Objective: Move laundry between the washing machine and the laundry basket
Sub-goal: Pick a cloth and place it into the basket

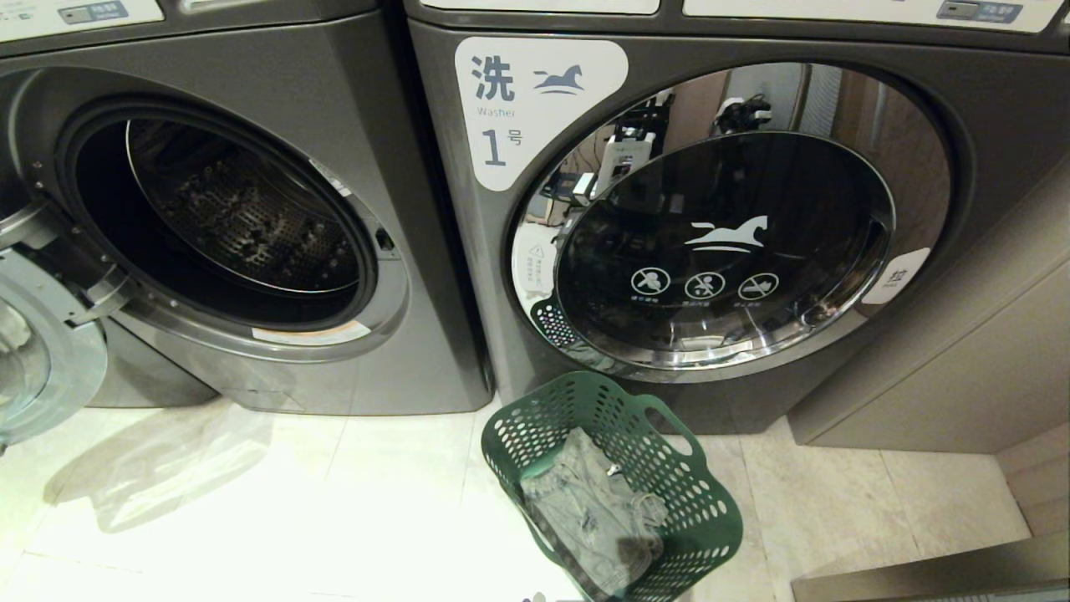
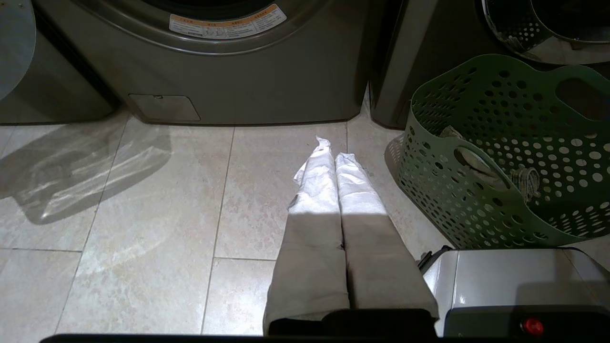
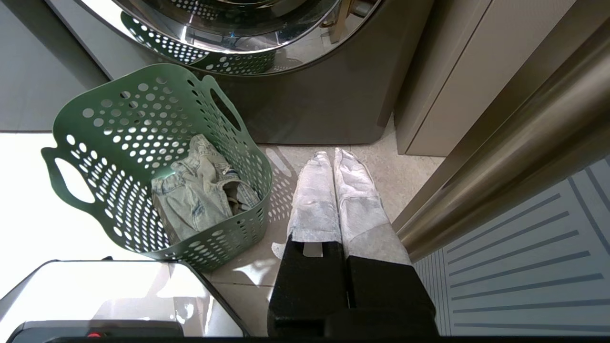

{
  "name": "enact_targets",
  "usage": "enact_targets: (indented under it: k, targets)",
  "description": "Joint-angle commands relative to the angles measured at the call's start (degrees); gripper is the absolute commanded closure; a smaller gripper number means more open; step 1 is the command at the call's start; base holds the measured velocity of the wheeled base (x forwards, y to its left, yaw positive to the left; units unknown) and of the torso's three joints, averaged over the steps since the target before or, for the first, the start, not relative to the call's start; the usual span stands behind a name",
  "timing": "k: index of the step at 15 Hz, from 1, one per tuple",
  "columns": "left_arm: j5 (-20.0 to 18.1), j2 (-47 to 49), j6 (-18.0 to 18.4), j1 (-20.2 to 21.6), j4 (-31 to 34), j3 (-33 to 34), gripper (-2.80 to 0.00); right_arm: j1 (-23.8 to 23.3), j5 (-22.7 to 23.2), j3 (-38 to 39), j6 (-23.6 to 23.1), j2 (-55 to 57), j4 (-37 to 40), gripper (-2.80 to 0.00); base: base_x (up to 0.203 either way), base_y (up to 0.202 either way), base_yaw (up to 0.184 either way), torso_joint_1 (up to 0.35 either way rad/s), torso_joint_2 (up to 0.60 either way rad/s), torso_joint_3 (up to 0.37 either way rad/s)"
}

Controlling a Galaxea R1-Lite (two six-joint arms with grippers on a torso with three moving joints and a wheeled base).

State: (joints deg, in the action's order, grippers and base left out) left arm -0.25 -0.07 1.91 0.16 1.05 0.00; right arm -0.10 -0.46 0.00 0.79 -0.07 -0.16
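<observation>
The laundry (image 1: 589, 502) lies heaped in the laundry basket (image 1: 702, 502) on the floor, set just before the shut machine labelled 1 (image 1: 719, 234); the neighbouring washing machine (image 1: 226, 217) gapes ready; left claw (image 2: 333, 152) and right claw (image 3: 331, 159) hang pinched together, empty.

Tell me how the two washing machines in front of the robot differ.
The left washing machine has its door swung open, showing a dark drum; the right washing machine has its glass door shut. The right one shows a white label with a 1; the left shows no such label here. The basket stands before the right one. Both are dark grey front-loaders.
</observation>
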Motion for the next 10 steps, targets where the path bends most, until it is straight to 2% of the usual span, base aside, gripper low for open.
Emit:
enact_targets:
  k: [1, 10]
  targets:
    - [-0.01, -0.10, 0.03, 0.02, 0.01, 0.00, 0.00, 0.01, -0.06, 0.00, 0.00, -0.01, -0.02, 0.00, 0.000, 0.000, 0.000, 0.000, 0.00, 0.000]
    - [-0.01, -0.10, 0.03, 0.02, 0.01, 0.00, 0.00, -0.07, -0.02, 0.00, 0.00, -0.01, -0.02, 0.00, 0.000, 0.000, 0.000, 0.000, 0.00, 0.000]
